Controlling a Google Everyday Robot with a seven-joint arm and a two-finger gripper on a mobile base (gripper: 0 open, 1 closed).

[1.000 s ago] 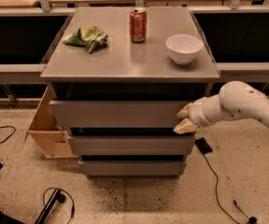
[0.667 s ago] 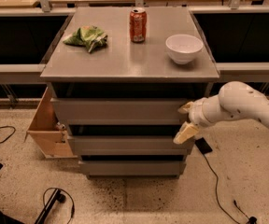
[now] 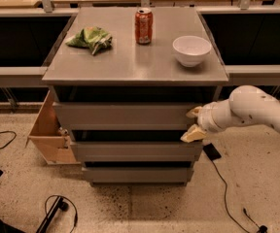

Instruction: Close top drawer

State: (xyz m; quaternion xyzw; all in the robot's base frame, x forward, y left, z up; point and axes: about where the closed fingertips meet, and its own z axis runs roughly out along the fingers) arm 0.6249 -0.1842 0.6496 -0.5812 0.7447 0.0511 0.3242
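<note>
Here, the top drawer [image 3: 125,115] of a grey cabinet stands slightly pulled out, and the gripper [image 3: 193,124], its two tan fingers spread and holding nothing, sits at the front panel's far right end. Pushing so near that edge could skew the drawer, or the lower finger could slip into the gap above the middle drawer [image 3: 135,150]. The floor on the right is open apart from a black cable [image 3: 221,181]; a wooden box [image 3: 50,135] crowds the left.
</note>
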